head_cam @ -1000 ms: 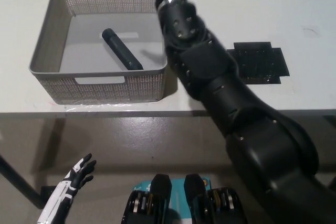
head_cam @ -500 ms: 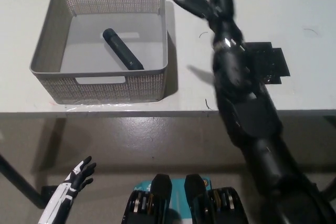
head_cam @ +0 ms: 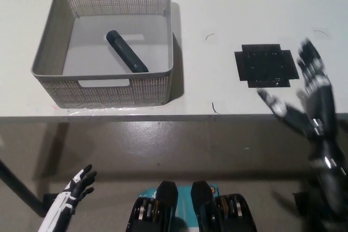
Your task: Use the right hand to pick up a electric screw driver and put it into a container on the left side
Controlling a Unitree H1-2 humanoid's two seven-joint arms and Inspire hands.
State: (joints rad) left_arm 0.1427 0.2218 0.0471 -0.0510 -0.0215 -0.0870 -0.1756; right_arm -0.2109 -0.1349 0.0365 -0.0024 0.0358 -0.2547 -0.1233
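The black electric screwdriver [head_cam: 126, 51] lies slanted on the floor of the grey mesh container [head_cam: 46, 52] at the table's left. My black right hand [head_cam: 307, 93] is open with fingers spread, over the table's front edge at the far right, well apart from the container and holding nothing. My white left hand [head_cam: 73, 191] hangs low at the picture's lower left, below the table, fingers apart and empty.
A flat black cross-shaped mat [head_cam: 266, 64] lies on the white table [head_cam: 217, 9] to the right of the container, just left of my right hand. The table's front edge [head_cam: 163, 117] runs across the middle, with grey floor below.
My right arm has swung away from the container's far right corner, back to the right and down toward the table's front edge. The screwdriver stays in the container.
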